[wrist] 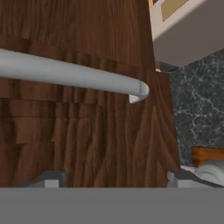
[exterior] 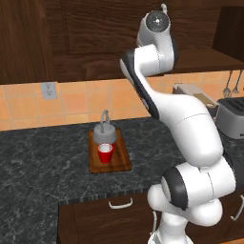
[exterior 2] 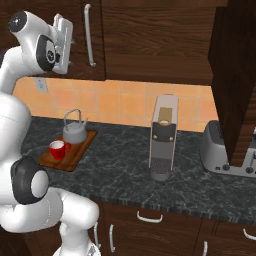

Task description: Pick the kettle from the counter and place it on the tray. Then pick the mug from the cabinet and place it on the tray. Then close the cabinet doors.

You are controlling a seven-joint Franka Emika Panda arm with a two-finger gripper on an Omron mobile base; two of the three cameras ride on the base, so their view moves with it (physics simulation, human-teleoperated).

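The grey kettle [exterior: 104, 132] stands on the reddish wooden tray [exterior: 122, 161] on the dark counter [exterior: 43, 167], with the red mug [exterior: 106, 153] upright just in front of it. From the right, the kettle [exterior 2: 74, 131] and mug [exterior 2: 58, 149] share the tray [exterior 2: 75, 155]. My gripper [exterior 2: 64, 22] is raised high against a cabinet door [exterior 2: 97, 55], beside its silver bar handle [exterior 2: 89, 35]. The hand view has that handle [wrist: 65, 74] crossing the wood grain, and my gripper [wrist: 116, 179] is open, fingers wide apart with nothing between them. The other cabinet door [exterior 2: 235, 80] stands swung open.
A tall beige coffee machine [exterior 2: 163, 135] and a grey toaster [exterior 2: 217, 150] stand on the counter to the right of the tray. Utensils [exterior: 231, 85] hang on the tiled wall. Drawer fronts with small handles [exterior 2: 150, 217] run below the counter edge.
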